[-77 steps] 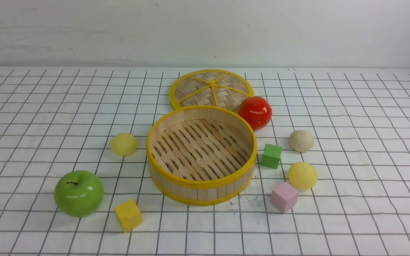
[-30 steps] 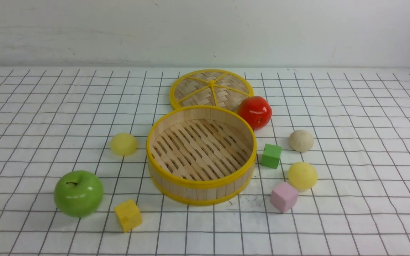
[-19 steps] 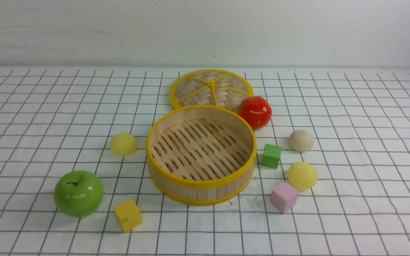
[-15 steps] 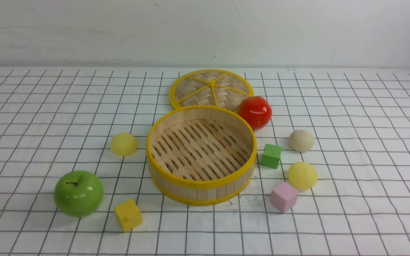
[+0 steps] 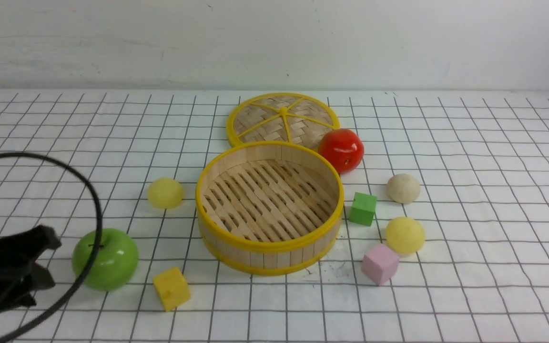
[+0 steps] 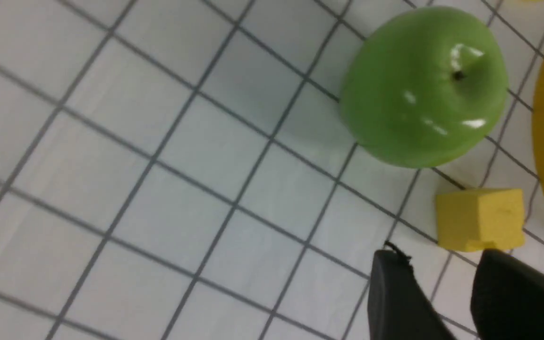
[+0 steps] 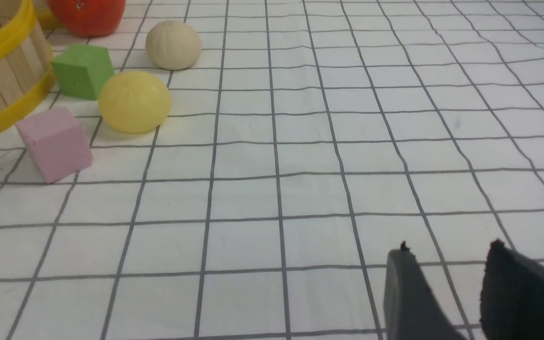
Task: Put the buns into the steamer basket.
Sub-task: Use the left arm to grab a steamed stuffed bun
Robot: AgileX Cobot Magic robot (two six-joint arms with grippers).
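1. The left gripper point(image 5: 48, 261) is well above the table at its near left edge, jaws parted and empty. The right gripper point(image 7: 449, 252) is outside the front view; its wrist view shows its jaws apart with nothing between them.
2. All 3 buns lie on the cloth outside the empty steamer basket point(image 5: 269, 247). The left yellow bun point(image 5: 165, 193) is near its left wall, and the cream bun point(image 5: 403, 188) and right yellow bun point(image 5: 404, 235) lie on its right.
3. The step in hand looks like the left arm's reach for the left yellow bun. The green apple point(image 5: 107, 259) stands between gripper and bun, so pass above it, not through it.
4. Descend from above, jaws astride the dome and centred. The bun looks soft, so close gently.
5. Turn the jaws so neither finger meets the basket wall.
6. Lift clear of the yellow rim before crossing, then release low over the slats.
7. For the right arm, the right yellow bun sits just beside the pink cube point(image 5: 380, 264); approach from the open side.
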